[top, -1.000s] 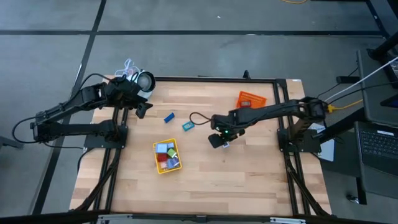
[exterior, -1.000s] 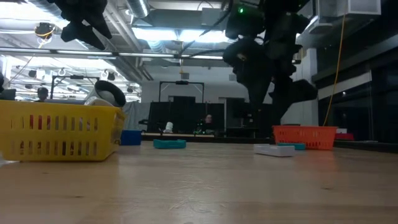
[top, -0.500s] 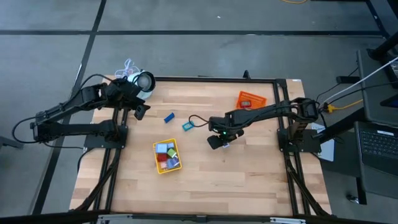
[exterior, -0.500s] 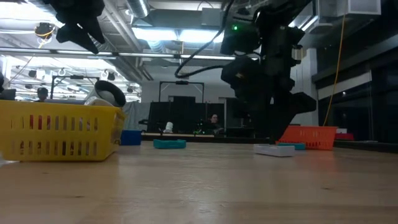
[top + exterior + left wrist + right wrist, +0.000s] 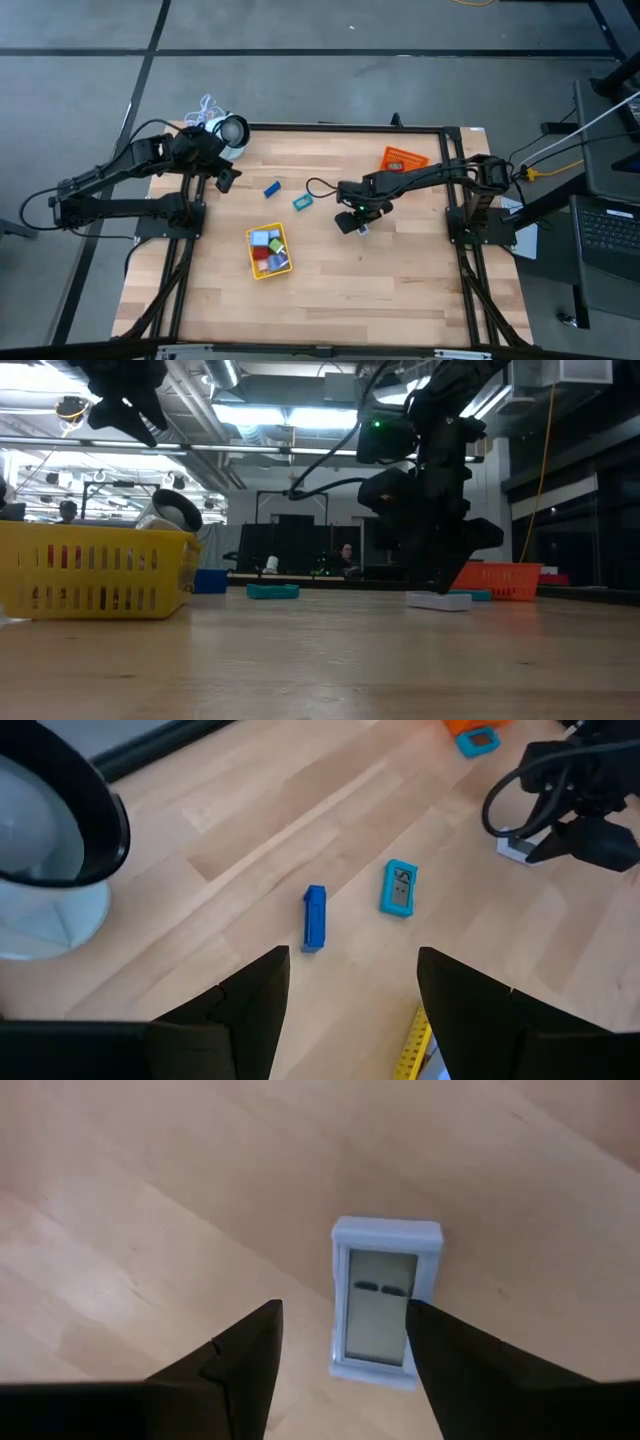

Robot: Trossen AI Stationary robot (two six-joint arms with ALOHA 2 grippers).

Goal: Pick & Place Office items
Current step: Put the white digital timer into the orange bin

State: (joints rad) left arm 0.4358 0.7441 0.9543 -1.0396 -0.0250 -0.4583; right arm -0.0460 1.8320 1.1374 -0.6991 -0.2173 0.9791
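The office items are small blocky pieces. A pale blue piece with a grey window (image 5: pixel 379 1315) lies flat on the wooden table. My right gripper (image 5: pixel 345 1342) stands open just above it, pointing steeply down, one finger on each side of its near end; I cannot tell whether a finger touches it. In the low view the right gripper (image 5: pixel 440 586) is close over the same piece (image 5: pixel 440 600). A blue piece (image 5: pixel 314 917) and a teal piece (image 5: pixel 399 887) lie loose on the table. My left gripper (image 5: pixel 350 1010) hangs open high over the far left, with nothing between its fingers.
A yellow tray (image 5: pixel 252 262) holding several coloured pieces sits at the table's middle left. An orange tray (image 5: pixel 403 160) is at the far right, with a teal piece (image 5: pixel 478 740) by it. A white round device (image 5: pixel 230 130) with a cord sits at the far left corner.
My right gripper has come down toward the pale blue piece and stayed open. The pieces lie where they were.
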